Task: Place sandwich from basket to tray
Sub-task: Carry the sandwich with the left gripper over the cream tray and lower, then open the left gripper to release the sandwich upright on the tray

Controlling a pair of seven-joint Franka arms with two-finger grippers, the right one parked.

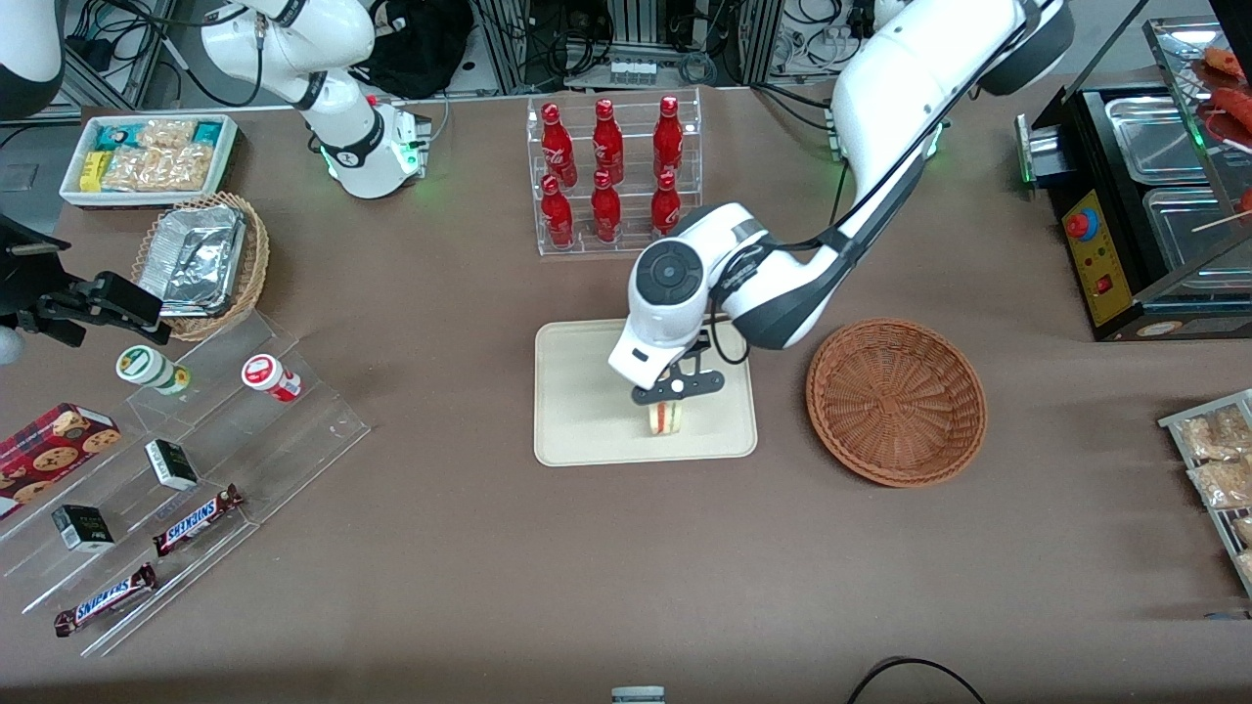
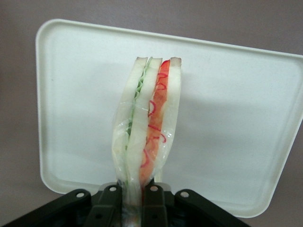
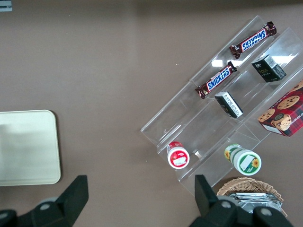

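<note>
Jaws: pinched on the sandwich, my gripper at centre frame in the front view, over the tray. Sandwich: upright, wrapped, cut edge showing, low over the tray's nearer half; contact cannot be told. Basket: right of centre, empty. Done: lift, carry. Left: set down, release.

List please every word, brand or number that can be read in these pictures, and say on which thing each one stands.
"SNICKERS": on the chocolate bar on the clear stepped stand.
"SNICKERS": on the second bar, nearer the front camera.
Red bottles in the clear rack: white script, too blurred to read.
Small dark boxes, two round jars, cookie box: print too small to read.
Sandwich, held by the tool over the tray: no text.
</note>
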